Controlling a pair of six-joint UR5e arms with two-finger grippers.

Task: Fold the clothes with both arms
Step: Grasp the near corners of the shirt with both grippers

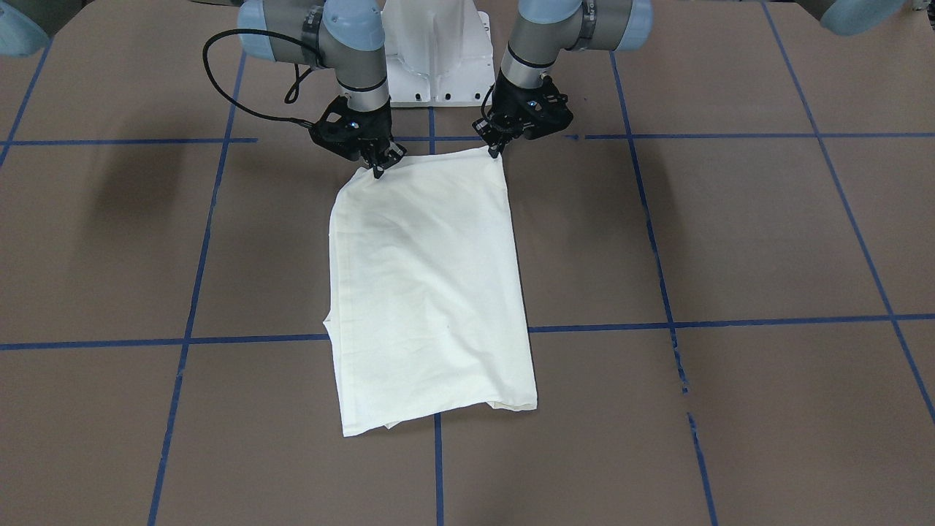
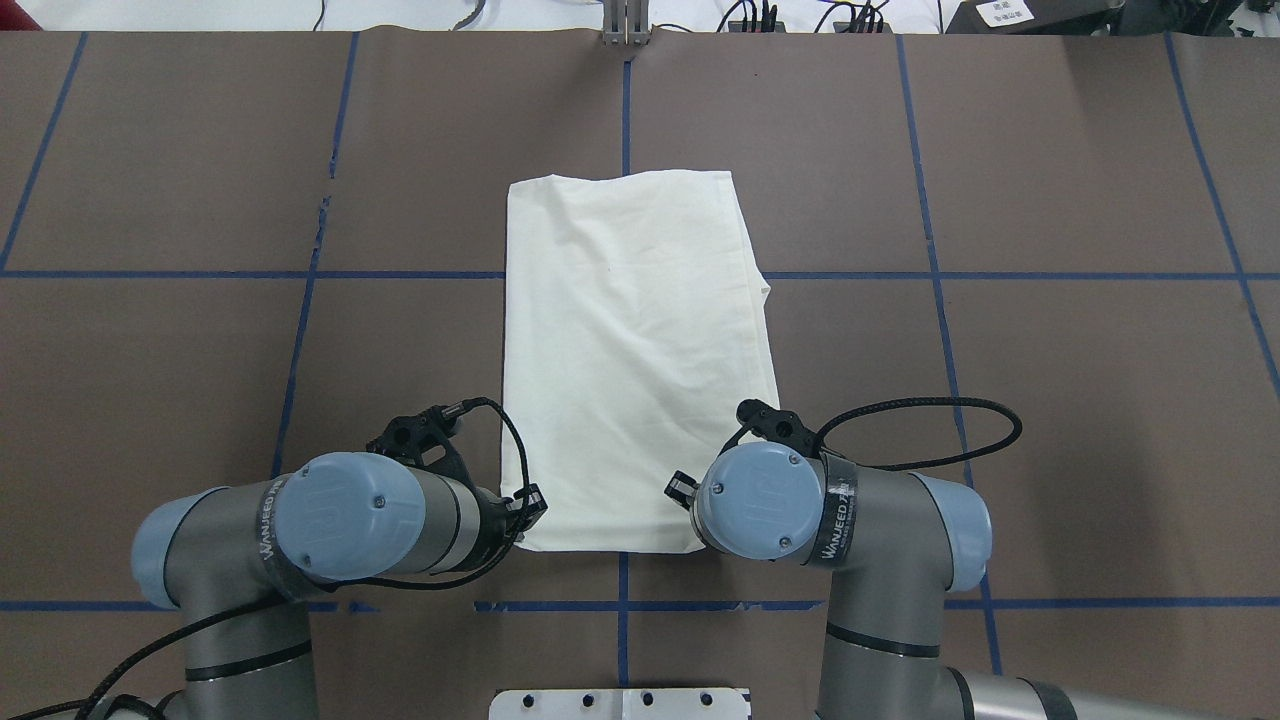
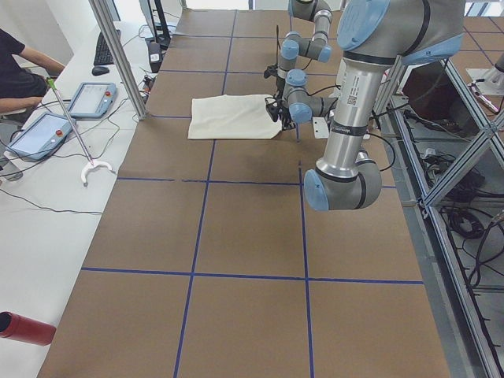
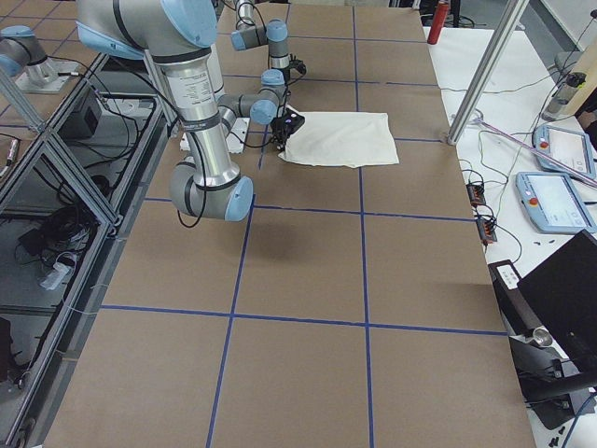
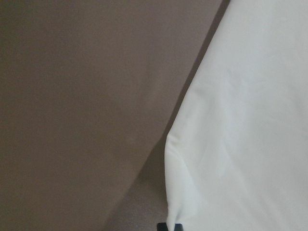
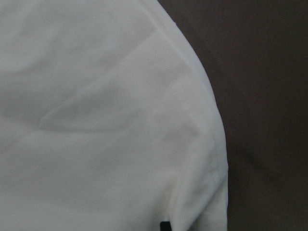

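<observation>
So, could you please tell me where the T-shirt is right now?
In the overhead view the folded T-shirt lies at the centre of the table, just ahead of the robot, with the left pincer and right pincer at its two near corners.

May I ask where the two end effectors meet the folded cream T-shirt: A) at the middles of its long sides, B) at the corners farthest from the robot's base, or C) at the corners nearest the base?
C: the left end effector and the right end effector each sit at a corner of the T-shirt, on its edge nearest the white base.
</observation>
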